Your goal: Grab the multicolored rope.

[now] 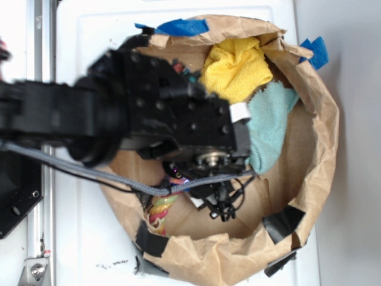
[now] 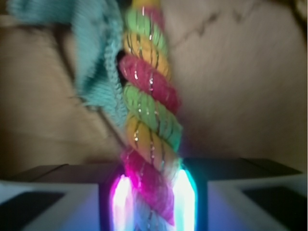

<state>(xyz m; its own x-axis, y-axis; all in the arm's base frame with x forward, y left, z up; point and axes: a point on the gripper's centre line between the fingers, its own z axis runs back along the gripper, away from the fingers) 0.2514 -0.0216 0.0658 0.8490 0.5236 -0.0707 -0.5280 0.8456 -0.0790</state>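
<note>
The multicolored rope [image 2: 150, 113] is a thick twist of red, yellow and light green strands. In the wrist view it runs up the middle of the frame, and its near end sits squeezed between the two glowing pads [image 2: 186, 199] of my gripper [image 2: 153, 199], which is shut on it. In the exterior view only the rope's end [image 1: 161, 210] shows, at the lower left of the paper bag, below my black arm. The gripper [image 1: 221, 201] hangs under the arm there, its jaws mostly hidden.
A brown paper bag [image 1: 309, 179] rolled down into a bowl holds everything. A yellow terry cloth [image 1: 236, 68] and a teal woven cloth [image 1: 271, 122] lie at its back right; the teal cloth [image 2: 96, 72] touches the rope's left side. A grey cable [image 1: 119, 179] crosses the bag.
</note>
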